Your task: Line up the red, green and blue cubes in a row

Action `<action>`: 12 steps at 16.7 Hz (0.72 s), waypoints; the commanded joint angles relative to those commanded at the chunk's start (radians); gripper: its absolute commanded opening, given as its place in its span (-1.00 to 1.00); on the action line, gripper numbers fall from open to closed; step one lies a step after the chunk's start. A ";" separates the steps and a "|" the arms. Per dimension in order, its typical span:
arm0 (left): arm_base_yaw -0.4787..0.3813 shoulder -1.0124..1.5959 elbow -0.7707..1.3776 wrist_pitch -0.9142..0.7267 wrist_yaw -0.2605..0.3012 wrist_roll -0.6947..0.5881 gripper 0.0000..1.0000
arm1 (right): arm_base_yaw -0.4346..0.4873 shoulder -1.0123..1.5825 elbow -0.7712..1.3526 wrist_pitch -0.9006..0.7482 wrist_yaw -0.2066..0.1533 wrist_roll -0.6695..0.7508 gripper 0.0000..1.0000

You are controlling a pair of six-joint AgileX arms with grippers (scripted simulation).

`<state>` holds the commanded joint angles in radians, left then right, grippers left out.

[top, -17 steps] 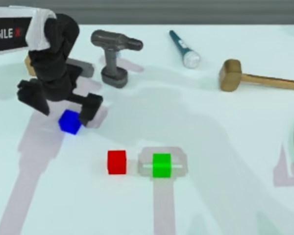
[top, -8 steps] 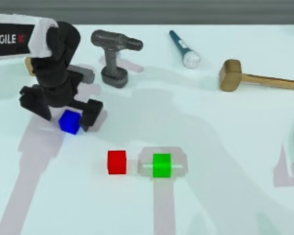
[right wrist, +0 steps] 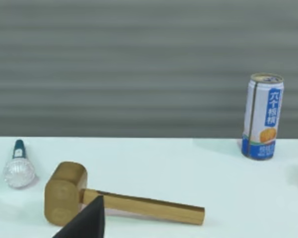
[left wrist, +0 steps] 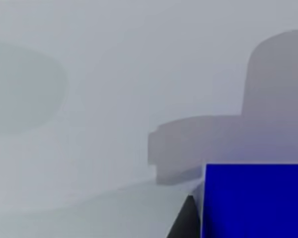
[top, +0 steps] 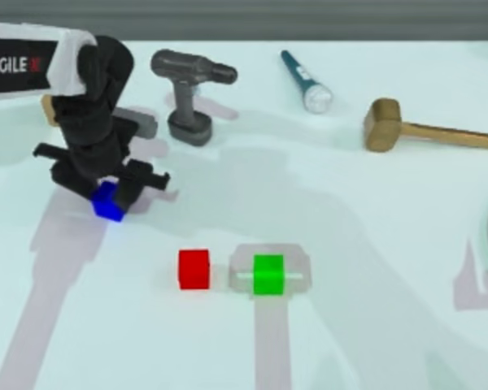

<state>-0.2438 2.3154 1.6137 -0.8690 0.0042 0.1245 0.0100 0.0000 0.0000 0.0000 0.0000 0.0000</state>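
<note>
Closing since: left claw [top: 106,193], blue cube [top: 107,203]

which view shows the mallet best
The right wrist view: the mallet lies close, head and handle nearly whole, only a dark gripper tip overlapping it. The top view shows the whole mallet, but farther off, at the table's right. The left wrist view shows none of it.

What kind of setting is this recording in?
Likely a rendered tabletop test bench: a plain pale table with a power drill, wooden mallet and drink can strewn around small coloured cubes.
</note>
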 joint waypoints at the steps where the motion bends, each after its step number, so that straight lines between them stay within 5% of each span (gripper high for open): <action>1: 0.000 0.000 0.000 0.000 0.000 0.000 -0.81 | 0.000 0.000 0.000 0.000 0.000 0.000 1.00; 3: 0.000 0.000 0.000 0.000 0.000 0.000 -1.00 | 0.000 0.000 0.000 0.000 0.000 0.000 1.00; 12: 0.001 -0.018 0.007 -0.009 0.002 0.000 -1.00 | 0.000 0.000 0.000 0.000 0.000 0.000 1.00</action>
<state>-0.2426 2.2970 1.6208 -0.8780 0.0062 0.1241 0.0100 0.0000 0.0000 0.0000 0.0000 0.0000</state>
